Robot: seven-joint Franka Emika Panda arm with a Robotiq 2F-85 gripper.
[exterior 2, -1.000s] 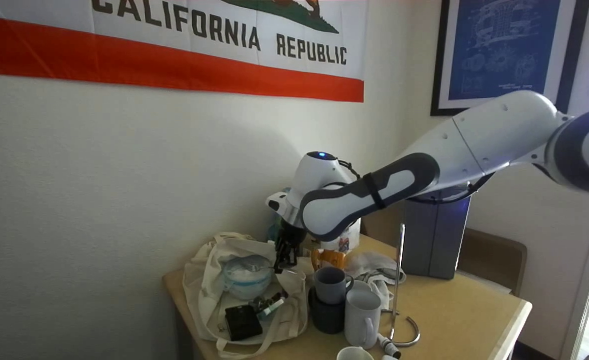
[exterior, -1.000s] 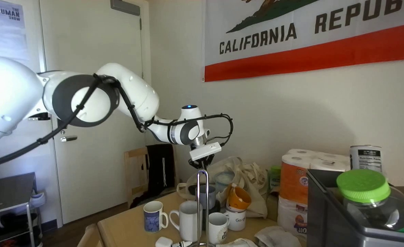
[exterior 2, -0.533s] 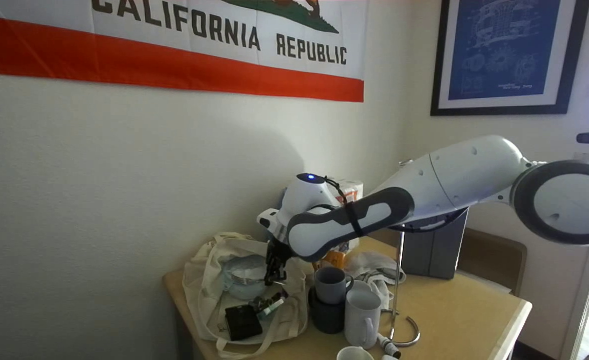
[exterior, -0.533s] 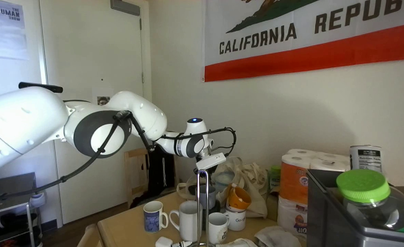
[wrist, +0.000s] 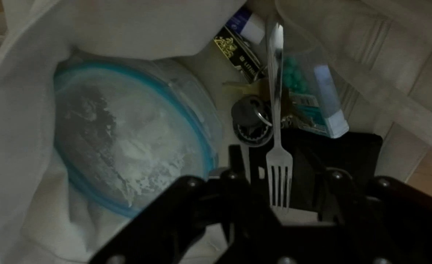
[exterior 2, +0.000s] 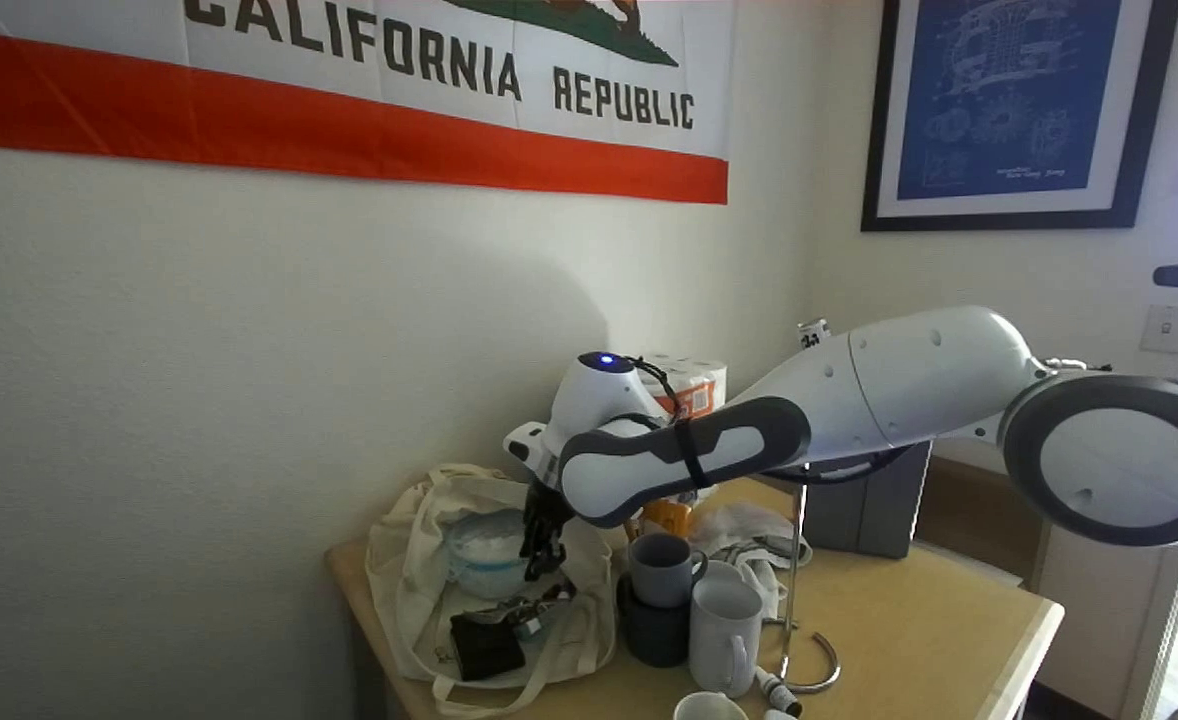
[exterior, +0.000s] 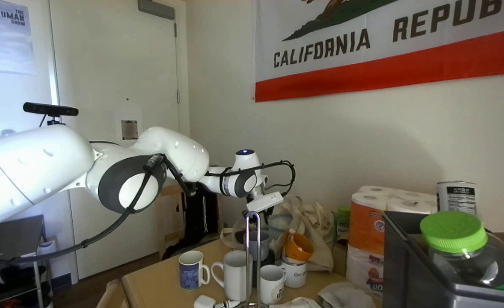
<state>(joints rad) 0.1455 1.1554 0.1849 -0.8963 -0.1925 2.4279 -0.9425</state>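
We see the black two-fingered gripper (wrist: 273, 156) at the mouth of the cream canvas tote bag (exterior 2: 399, 600), its fingers parted, with nothing in its grasp. The slim silver metal fork (wrist: 279, 157) is inside the bag, showing between and beyond the fingers in the wrist view. Its handle runs over the bunch of keys on a metal ring (wrist: 249, 112) and its tines over the flat black pouch (wrist: 348, 157); we cannot tell whether it touches either. Near it we find the small clear box of green pellets (wrist: 313, 113) and, to its left in the wrist view, the round clear tub with a blue rim (wrist: 139, 139).

A second ago we had the white jointed arm (exterior 2: 934, 390) higher in both exterior views, and a thin bright strip jutted from the fingertips; we no longer see it there. As the arm sank, the pale wall switch (exterior 2: 1167, 328) came into our view behind it. The grey mug (exterior 2: 661, 575) and the tall white mug (exterior 2: 724, 640) stand where they stood.
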